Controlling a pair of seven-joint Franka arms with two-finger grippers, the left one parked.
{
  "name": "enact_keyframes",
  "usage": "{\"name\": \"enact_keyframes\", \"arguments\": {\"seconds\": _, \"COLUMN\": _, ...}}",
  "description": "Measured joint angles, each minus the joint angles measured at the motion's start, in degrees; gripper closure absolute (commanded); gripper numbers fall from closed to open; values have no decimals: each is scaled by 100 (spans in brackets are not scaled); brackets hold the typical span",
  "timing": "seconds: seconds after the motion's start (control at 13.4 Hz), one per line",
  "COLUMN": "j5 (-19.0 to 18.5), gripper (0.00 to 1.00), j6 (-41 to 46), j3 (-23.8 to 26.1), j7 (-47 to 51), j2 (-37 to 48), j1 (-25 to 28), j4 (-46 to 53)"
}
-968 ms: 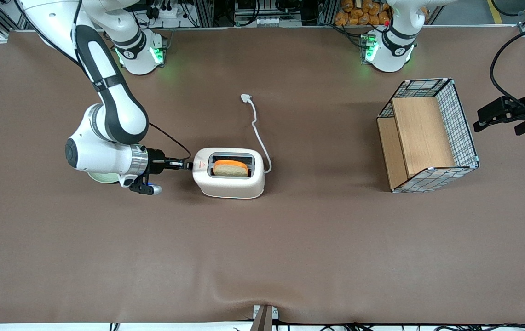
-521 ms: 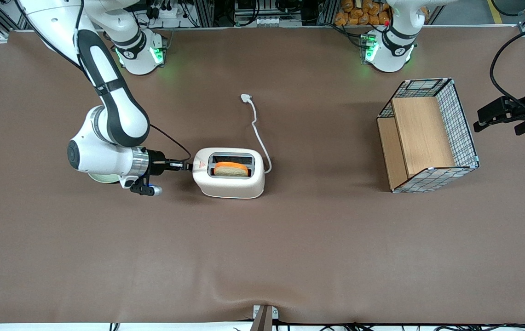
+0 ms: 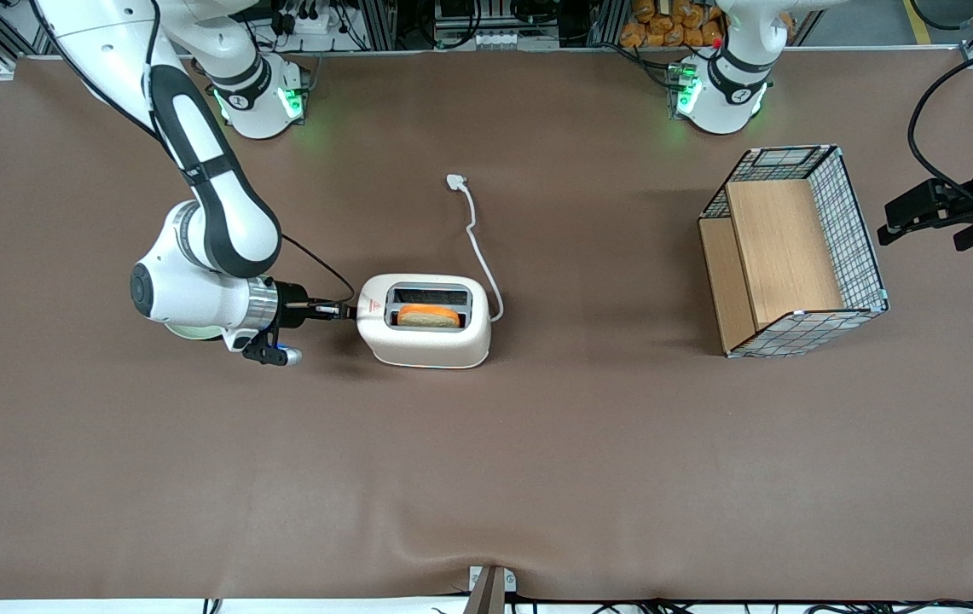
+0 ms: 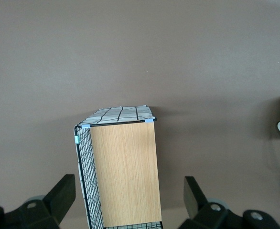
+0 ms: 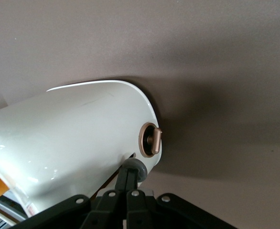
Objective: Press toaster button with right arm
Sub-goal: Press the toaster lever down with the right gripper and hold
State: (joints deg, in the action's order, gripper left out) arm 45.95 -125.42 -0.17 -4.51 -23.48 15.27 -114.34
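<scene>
The white toaster stands mid-table with a red triangle sticker by its slot and a slice of orange-edged toast sitting low in the slot. Its white cord trails away from the front camera. My right arm reaches sideways to the toaster's end that faces the working arm's side of the table. My gripper is shut, and its fingertips rest against the pale-grey lever knob on the toaster's end. The gripper also shows in the right wrist view.
A copper-coloured round dial sits on the toaster's end beside the knob. A wire basket with wooden panels lies toward the parked arm's end of the table; it also shows in the left wrist view.
My gripper has moved down along the toaster's end, a little nearer the front camera. The toast has sunk lower into the slot.
</scene>
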Motion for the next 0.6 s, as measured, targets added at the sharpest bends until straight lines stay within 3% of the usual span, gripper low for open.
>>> {"name": "enact_keyframes", "arguments": {"seconds": 0.6, "j5": 12, "gripper": 100, "j6": -100, "j3": 3, "j7": -42, "j2": -87, "j1": 0, "j4": -5}}
